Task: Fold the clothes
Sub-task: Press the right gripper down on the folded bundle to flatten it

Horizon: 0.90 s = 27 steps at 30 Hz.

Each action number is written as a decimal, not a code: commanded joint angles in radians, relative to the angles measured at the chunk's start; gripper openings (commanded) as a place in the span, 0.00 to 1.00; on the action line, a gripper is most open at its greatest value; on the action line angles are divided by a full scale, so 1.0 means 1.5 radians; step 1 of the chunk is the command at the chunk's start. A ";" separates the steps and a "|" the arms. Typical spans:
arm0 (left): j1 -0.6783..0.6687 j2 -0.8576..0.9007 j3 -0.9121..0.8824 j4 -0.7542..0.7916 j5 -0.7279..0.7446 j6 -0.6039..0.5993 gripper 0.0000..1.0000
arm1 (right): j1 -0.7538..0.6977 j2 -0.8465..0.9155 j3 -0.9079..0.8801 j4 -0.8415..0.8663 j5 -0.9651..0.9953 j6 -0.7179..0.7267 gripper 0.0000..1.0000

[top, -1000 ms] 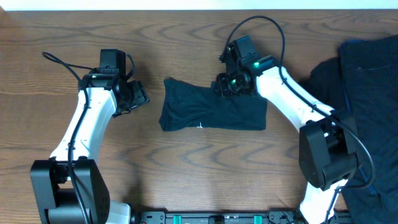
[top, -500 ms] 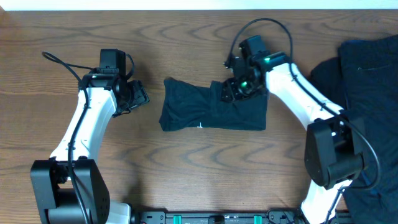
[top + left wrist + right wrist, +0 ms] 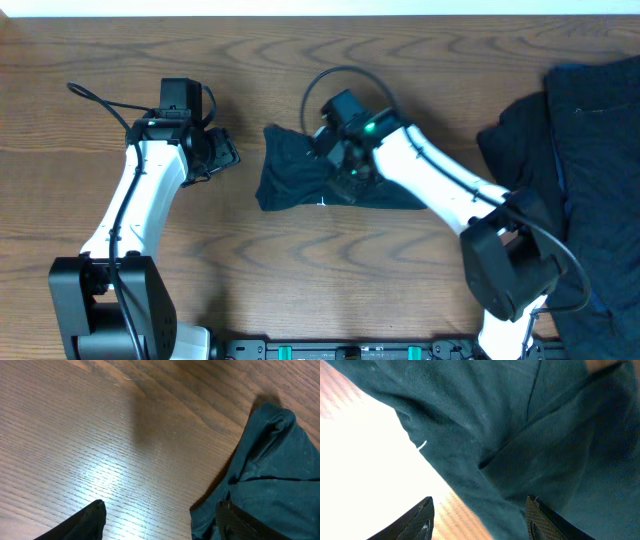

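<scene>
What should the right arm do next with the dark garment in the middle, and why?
Probably lower the right gripper and close on the garment: its fingers are open over the cloth, holding nothing, and the left gripper sits open beside it.

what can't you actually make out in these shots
Overhead: the white right arm covers much of the folded dark navy fabric garment, hiding its far edge.
Overhead: the heap of dark clothes is cut by the frame edge, so the garment count is unclear.
Right wrist: the right end effector is cropped at the bottom edge, so contact with the fabric is unclear.
Right wrist: the tiny white mark is too small to read.
</scene>
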<state>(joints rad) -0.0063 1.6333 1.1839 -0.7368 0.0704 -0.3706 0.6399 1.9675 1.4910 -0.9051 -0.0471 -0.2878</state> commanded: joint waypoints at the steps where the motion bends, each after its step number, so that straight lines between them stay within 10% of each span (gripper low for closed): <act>1: 0.004 -0.004 -0.006 -0.002 -0.010 -0.005 0.72 | 0.030 -0.012 -0.008 0.012 0.153 -0.038 0.56; 27: 0.004 -0.004 -0.006 0.000 -0.011 -0.005 0.72 | 0.031 -0.001 -0.124 0.168 0.084 -0.015 0.49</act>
<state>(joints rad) -0.0063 1.6333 1.1839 -0.7357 0.0704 -0.3706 0.6960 1.9682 1.3281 -0.6716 0.0853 -0.3244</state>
